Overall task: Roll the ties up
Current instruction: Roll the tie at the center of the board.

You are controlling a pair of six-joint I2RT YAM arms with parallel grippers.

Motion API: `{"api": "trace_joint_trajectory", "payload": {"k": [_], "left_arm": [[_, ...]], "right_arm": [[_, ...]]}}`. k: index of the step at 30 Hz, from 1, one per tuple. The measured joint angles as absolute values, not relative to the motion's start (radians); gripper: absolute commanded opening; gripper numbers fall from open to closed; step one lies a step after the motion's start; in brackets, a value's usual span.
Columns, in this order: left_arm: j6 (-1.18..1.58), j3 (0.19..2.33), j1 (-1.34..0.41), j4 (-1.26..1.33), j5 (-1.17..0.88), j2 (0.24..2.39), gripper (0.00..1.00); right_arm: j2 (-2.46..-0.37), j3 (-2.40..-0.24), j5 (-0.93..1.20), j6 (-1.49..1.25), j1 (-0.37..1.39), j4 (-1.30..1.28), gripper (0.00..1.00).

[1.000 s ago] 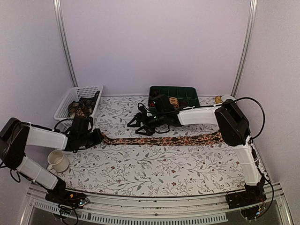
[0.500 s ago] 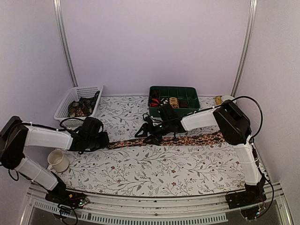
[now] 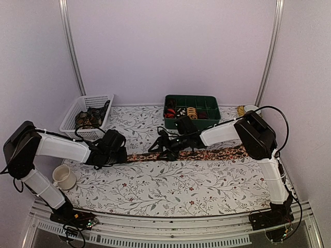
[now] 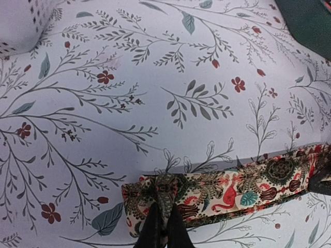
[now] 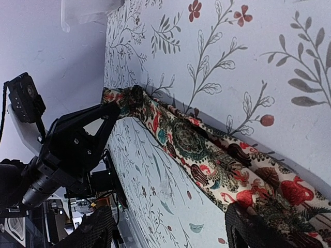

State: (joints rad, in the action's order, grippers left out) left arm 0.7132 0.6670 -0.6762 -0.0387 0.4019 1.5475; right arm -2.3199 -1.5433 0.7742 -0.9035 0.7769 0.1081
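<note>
A long patterned tie [image 3: 207, 154] lies flat across the middle of the table. My left gripper [image 3: 121, 154] is at its left end. In the left wrist view the black fingers [image 4: 155, 232] are shut on the tie's folded end [image 4: 166, 190], and the tie runs off to the right [image 4: 248, 186]. My right gripper [image 3: 166, 149] hovers over the tie's middle part. In the right wrist view it is open [image 5: 168, 214], one finger [image 5: 248, 230] is at the tie's edge, and the tie [image 5: 207, 150] stretches away to the left gripper [image 5: 77, 139].
A white basket [image 3: 72, 114] with loose ties stands at the back left. A green compartment tray [image 3: 207, 101] with rolled ties is at the back centre. A cream mug [image 3: 63, 177] sits front left. A small bowl [image 3: 249, 109] is at the back right.
My left gripper has slid right along the table with the tie's end, shortening the flat length. My right gripper has come forward from near the tray to over the tie.
</note>
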Motion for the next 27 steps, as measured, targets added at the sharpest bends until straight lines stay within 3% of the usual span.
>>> {"api": "trace_joint_trajectory", "payload": {"k": [18,27], "left_arm": [[0.561,0.694,-0.678,0.047,0.33,1.661,0.0],[0.538,0.702,-0.678,0.064,0.296,1.673,0.13]], "right_arm": [[-2.32,-1.568,0.796,-0.971,0.778,0.159,0.75],[-2.32,-1.598,0.796,-0.979,0.778,0.159,0.75]]}}
